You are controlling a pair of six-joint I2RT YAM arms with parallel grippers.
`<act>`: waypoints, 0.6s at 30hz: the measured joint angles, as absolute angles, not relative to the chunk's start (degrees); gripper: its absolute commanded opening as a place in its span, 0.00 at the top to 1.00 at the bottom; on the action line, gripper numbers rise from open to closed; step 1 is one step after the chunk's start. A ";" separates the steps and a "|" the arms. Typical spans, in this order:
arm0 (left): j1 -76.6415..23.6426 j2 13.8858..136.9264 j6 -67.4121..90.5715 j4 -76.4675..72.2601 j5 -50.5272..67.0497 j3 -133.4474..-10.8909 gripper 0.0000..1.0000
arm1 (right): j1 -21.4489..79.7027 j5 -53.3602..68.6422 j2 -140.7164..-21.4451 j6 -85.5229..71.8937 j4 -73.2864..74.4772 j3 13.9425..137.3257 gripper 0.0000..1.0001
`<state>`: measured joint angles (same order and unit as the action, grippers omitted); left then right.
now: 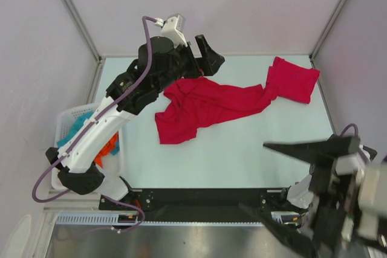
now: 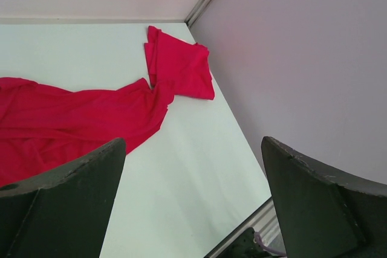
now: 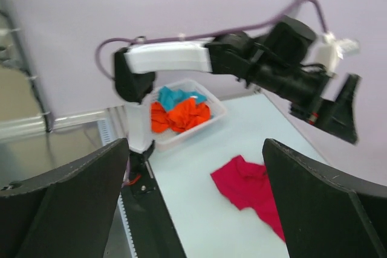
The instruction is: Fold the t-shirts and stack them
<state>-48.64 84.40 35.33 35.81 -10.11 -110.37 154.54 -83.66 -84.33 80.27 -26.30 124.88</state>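
Note:
A crumpled red t-shirt lies stretched out across the middle of the pale table. Its right end reaches a second red t-shirt, folded flat at the back right. In the left wrist view the long one runs in from the left and the folded one sits by the corner. My left gripper hangs open over the back edge, high above the table, with nothing between its fingers. My right gripper is raised at the front right, open and empty, looking at the shirt's corner.
A white basket at the left edge holds orange cloth and teal cloth; it also shows in the right wrist view. Walls close the back and both sides. The left arm reaches across the back.

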 measured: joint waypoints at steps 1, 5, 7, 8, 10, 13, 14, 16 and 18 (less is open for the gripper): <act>-48.64 84.40 35.09 35.99 -10.24 -110.34 0.00 | 153.25 -84.01 -83.48 78.70 -24.88 124.81 0.00; -48.64 84.12 34.39 36.47 -10.72 -110.28 0.00 | 147.17 -85.08 -78.04 75.11 -22.98 124.86 0.00; -48.64 83.72 34.22 36.62 -10.94 -110.02 0.00 | 145.47 -85.19 -75.72 74.61 -23.07 124.70 0.00; -48.64 83.57 34.11 36.64 -10.98 -109.95 0.00 | 144.64 -85.23 -74.83 74.46 -23.40 124.55 0.00; -48.64 83.40 33.95 36.60 -11.03 -109.93 0.00 | 139.79 -85.49 -73.19 73.63 -24.25 124.38 0.00; -48.64 83.35 33.87 36.62 -11.18 -109.93 0.00 | 133.01 -85.67 -71.85 71.77 -24.62 122.19 0.00; -48.64 83.35 33.82 36.64 -11.31 -109.93 0.00 | 130.32 -85.65 -71.61 71.11 -24.60 120.62 0.00; -48.64 83.35 33.76 36.64 -11.42 -109.93 0.00 | 126.45 -85.89 -71.72 70.43 -23.33 117.95 0.00; -48.64 83.35 33.50 36.64 -11.42 -109.93 0.01 | 121.91 -85.89 -73.45 70.30 -18.59 117.60 0.00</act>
<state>-48.64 83.35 33.50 36.64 -11.42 -109.93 121.91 -85.89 -73.45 70.30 -18.59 117.60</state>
